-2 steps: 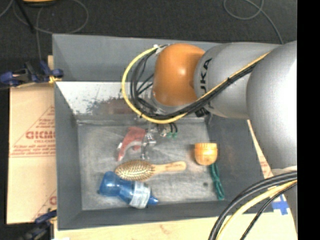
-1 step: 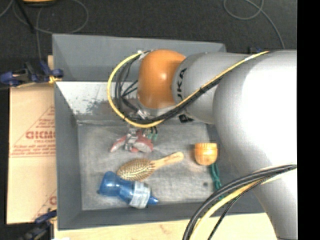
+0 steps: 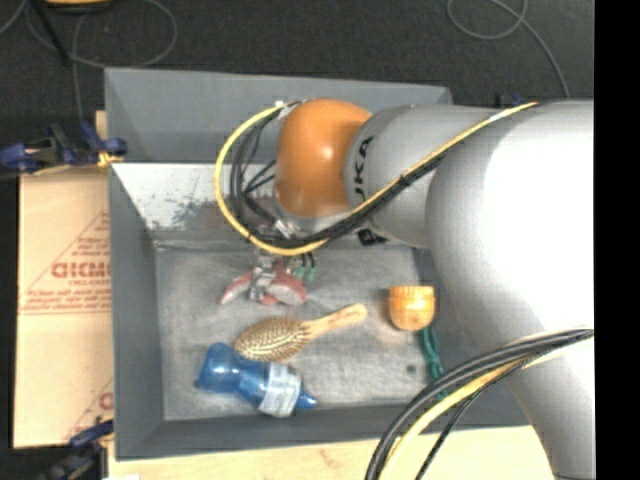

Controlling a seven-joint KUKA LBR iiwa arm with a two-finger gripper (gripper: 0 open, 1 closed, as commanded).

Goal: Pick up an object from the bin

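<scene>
My gripper (image 3: 272,268) is low in the bin's back middle, directly over a small red and pink thing (image 3: 258,288) that lies flat on the floor. The gripper's tip meets the top of this thing, and part of it is hidden beneath. Just in front lies a wooden hairbrush (image 3: 292,336) with its bristles up and its handle pointing right. A blue plastic bottle (image 3: 245,378) with a white label lies on its side near the front wall.
An orange-yellow rounded thing (image 3: 411,308) sits at the right, with a thin green thing (image 3: 430,353) just in front of it. The arm and its orange cover hang over the bin's back and right side. The left floor is bare grey.
</scene>
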